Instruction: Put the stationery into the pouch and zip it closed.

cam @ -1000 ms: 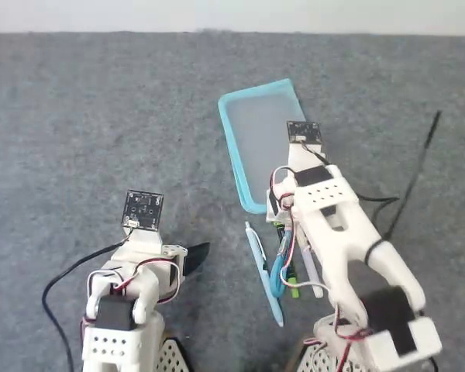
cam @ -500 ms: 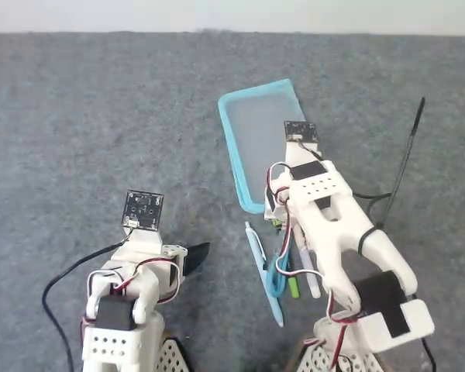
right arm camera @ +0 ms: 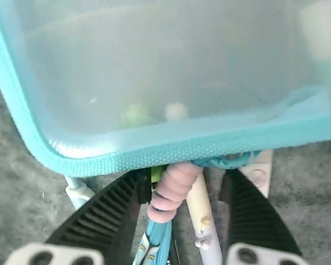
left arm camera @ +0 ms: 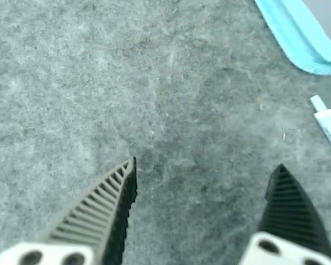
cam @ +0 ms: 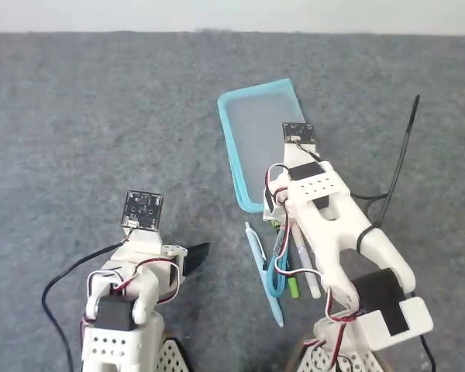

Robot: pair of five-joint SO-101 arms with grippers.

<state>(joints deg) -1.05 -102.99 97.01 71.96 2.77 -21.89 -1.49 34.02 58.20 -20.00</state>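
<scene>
- Your right gripper (right arm camera: 186, 181): jaws apart, straddling the pens (right arm camera: 172, 193) at the pouch (right arm camera: 171, 155) mouth; tips already inside.
- Your left gripper (left arm camera: 205, 163): spread wide over carpet (left arm camera: 99, 66).
- Close on the bundle and push in low, under the upper lip.

My left arm (cam: 128, 310) and right arm (cam: 333, 225) are white plastic shells over black motors, with looped red, white and black wires (cam: 273, 180) and a small black square circuit board (cam: 142, 210) each. The left gripper (left arm camera: 207, 162) has black, ribbed, pointed fingers (left arm camera: 107, 207).
</scene>
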